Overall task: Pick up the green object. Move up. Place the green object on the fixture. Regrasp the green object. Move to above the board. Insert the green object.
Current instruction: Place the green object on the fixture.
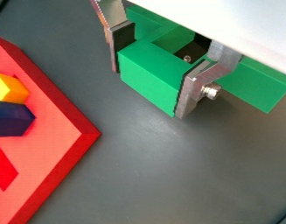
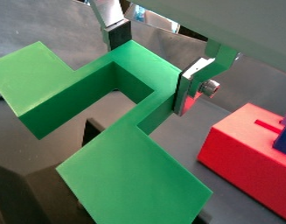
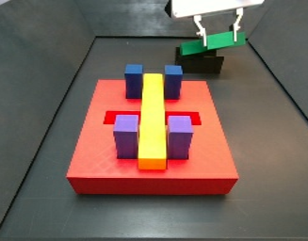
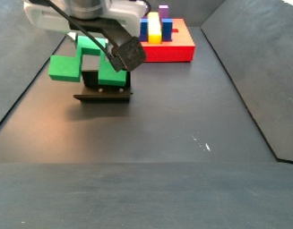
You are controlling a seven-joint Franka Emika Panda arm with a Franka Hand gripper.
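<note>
The green object (image 4: 79,61), pinched by the claw (image 4: 110,55), meets the fixture (image 4: 104,89) only in side views.

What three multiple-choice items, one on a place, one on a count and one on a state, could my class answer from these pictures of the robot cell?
1. Where is the green object?
A. On the fixture, beyond the board
B. In a slot of the board
C. Flat on the floor beside the board

2. How many purple blocks stand on the board?
A. One
B. Two
C. Four

3. How does the gripper stand?
A. Open, well above the board
B. Shut on the yellow bar
C. Fingers on either side of the green object at the fixture

Answers: 1 A, both side views show the green piece atop the dark bracket. 2 B, a side view shows two purple blocks flanking the yellow bar. 3 C, both wrist views show a silver finger against each face.
</note>
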